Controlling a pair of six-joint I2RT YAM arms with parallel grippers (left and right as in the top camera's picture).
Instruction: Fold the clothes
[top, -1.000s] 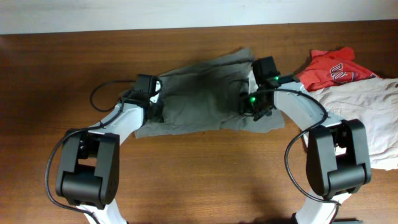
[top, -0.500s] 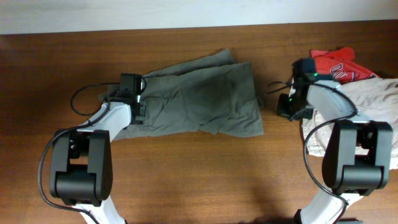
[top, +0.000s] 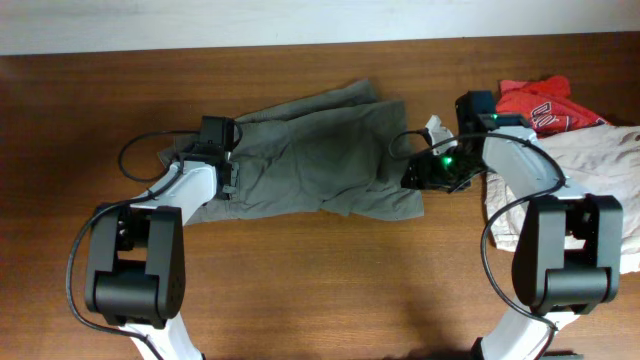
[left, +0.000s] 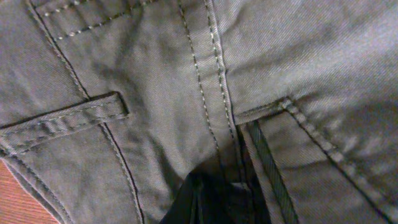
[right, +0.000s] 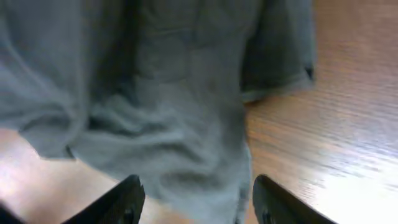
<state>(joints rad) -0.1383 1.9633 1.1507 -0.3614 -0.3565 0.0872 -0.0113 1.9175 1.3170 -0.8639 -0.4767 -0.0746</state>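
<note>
The olive-grey shorts (top: 310, 155) lie spread and wrinkled across the middle of the bench (top: 320, 290). The left hand (top: 222, 175) sits on their waistband end. Its wrist view shows only a dark tip against the cloth, and the hand is shut. The right hand (top: 418, 175) is at the leg hem, fingers (right: 127, 199) spread wide, holding nothing. A red T-shirt (top: 540, 105) lies far right.
</note>
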